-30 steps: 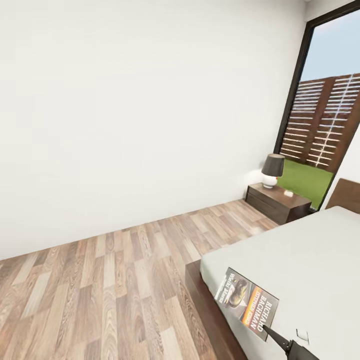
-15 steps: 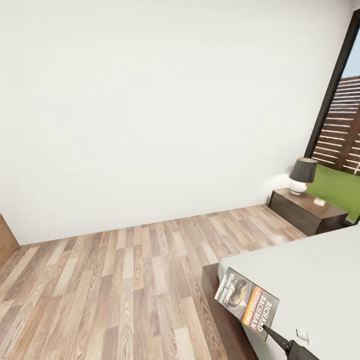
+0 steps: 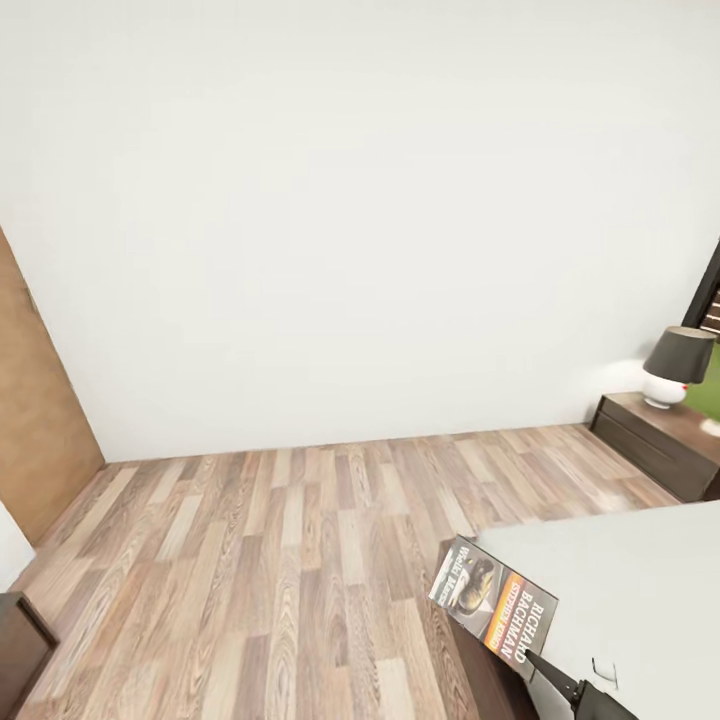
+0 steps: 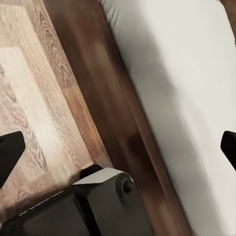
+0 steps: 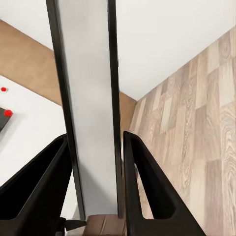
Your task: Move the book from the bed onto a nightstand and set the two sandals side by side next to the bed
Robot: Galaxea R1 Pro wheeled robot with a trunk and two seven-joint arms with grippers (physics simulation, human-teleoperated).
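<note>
Right fingers: my right gripper (image 5: 96,184) is clamped on the book (image 5: 87,98); seen edge-on between the two dark fingers (image 5: 147,187), its grey page block sits flush against both.
Book: in the head view the book (image 3: 494,606) is held up off the mattress, cover facing me, orange band and white lettering showing, with my right gripper (image 3: 570,688) at its lower corner.
Left fingers: my left gripper (image 4: 118,147) is spread wide with nothing between the tips, hanging over the bed's dark side rail.
Bed: the bed (image 3: 640,590), light grey mattress, lies at my lower right.
Nightstand: the nightstand (image 3: 665,442) stands against the white wall beyond the bed, a dark-shaded lamp (image 3: 672,366) on top.
Floor: light brown wood-plank floor (image 3: 280,560) runs up to the wall.
</note>
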